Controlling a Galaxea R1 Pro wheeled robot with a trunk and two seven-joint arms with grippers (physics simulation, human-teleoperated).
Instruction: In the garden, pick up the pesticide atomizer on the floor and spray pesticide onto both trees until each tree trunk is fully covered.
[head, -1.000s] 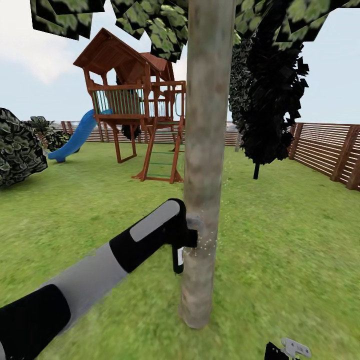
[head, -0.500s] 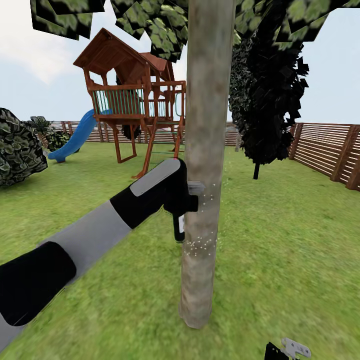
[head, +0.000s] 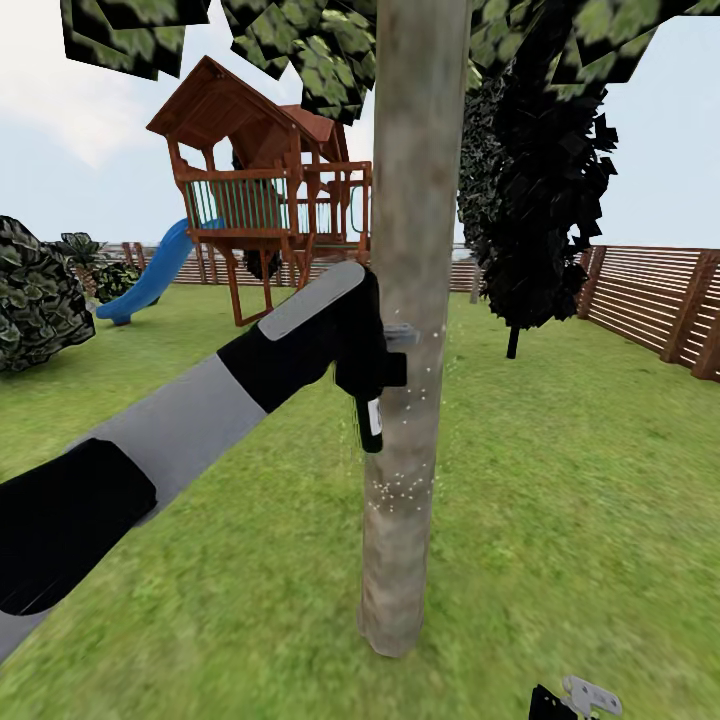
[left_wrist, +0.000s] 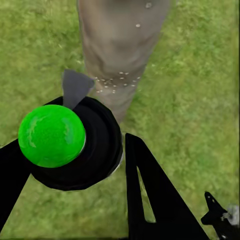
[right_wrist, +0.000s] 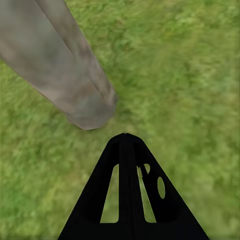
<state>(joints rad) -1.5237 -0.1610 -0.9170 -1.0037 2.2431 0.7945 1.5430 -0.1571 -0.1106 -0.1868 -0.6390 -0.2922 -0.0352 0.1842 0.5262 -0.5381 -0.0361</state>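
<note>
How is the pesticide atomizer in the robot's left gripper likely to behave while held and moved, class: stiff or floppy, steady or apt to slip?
The pesticide atomizer looks like a rigid bottle, so probably stiff. Its round body between the flat fingers of the left gripper could twist or slip. It hangs below the grip beside the tree trunk, so it may swing slightly.

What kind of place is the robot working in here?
Most likely a fenced back garden with a play area: a grass lawn, a brown slatted wooden fence, and a wooden play tower with a blue slide.

Atomizer (head: 371, 420) just left of trunk (head: 410, 300), playset (head: 265, 200) behind.
</note>
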